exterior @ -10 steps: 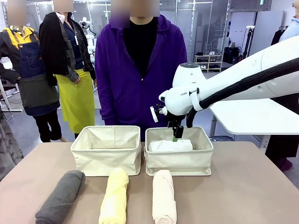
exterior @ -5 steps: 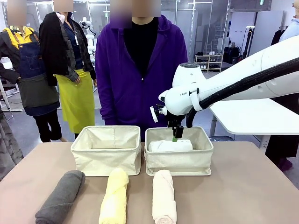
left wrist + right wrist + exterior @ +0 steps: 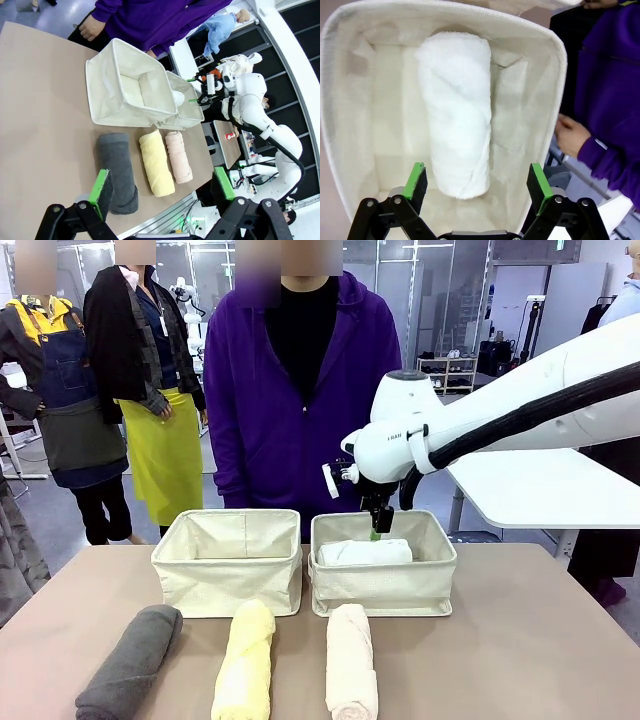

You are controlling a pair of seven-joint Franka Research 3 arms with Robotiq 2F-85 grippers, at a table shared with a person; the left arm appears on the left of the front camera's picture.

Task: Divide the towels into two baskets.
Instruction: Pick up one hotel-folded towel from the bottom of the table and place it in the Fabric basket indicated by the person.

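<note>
The right hand (image 3: 476,178), spread and empty, hangs over the basket (image 3: 383,590) holding the white towel (image 3: 455,100); the left hand (image 3: 162,185), also spread, hovers well apart from that basket.

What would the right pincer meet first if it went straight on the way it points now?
Most likely the white towel lying in the basket under the open right pincer; how far off is unclear.

Front camera: faces person (image 3: 300,390) across desk (image 3: 540,640). Right wrist: close, straight down into basket (image 3: 520,100). Left wrist: high, oblique (same basket (image 3: 190,112), distant).
</note>
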